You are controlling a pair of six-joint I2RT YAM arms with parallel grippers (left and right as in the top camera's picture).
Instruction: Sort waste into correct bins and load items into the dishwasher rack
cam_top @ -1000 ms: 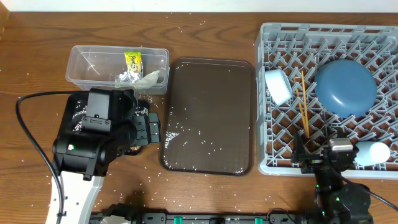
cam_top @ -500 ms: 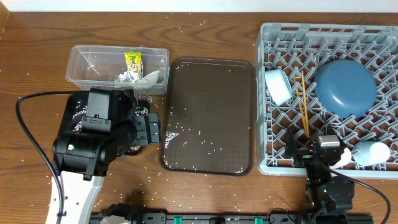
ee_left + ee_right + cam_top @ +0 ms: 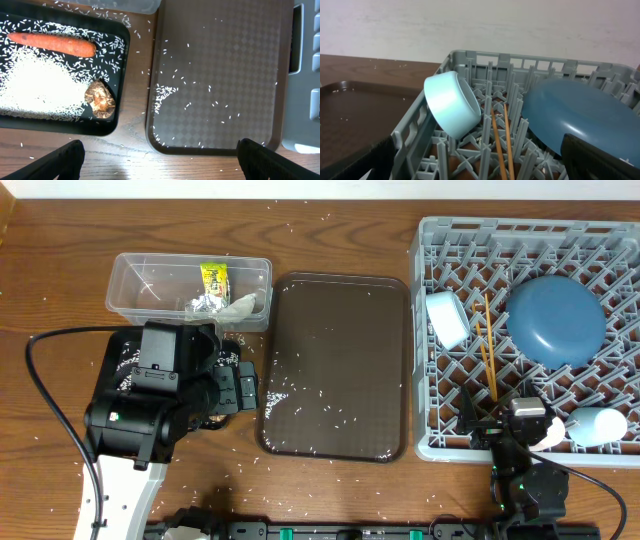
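Observation:
The grey dishwasher rack holds a dark blue dish, a light blue cup on its side, wooden chopsticks and a white bowl near its front right corner. My right gripper is open and empty at the rack's front edge. Its wrist view shows the cup, chopsticks and dish. My left gripper is open and empty above the wood, between the black tray and the brown serving tray. The black tray holds a carrot, a brown lump and rice.
The clear tub at the back left holds a yellow wrapper, foil and a tissue. The brown serving tray lies mid-table with scattered rice grains. Loose grains dot the wood. The left arm's body hides the black tray from above.
The right gripper drew back a little toward the front left of the rack, away from the white bowl, then held still. The left arm has not moved.

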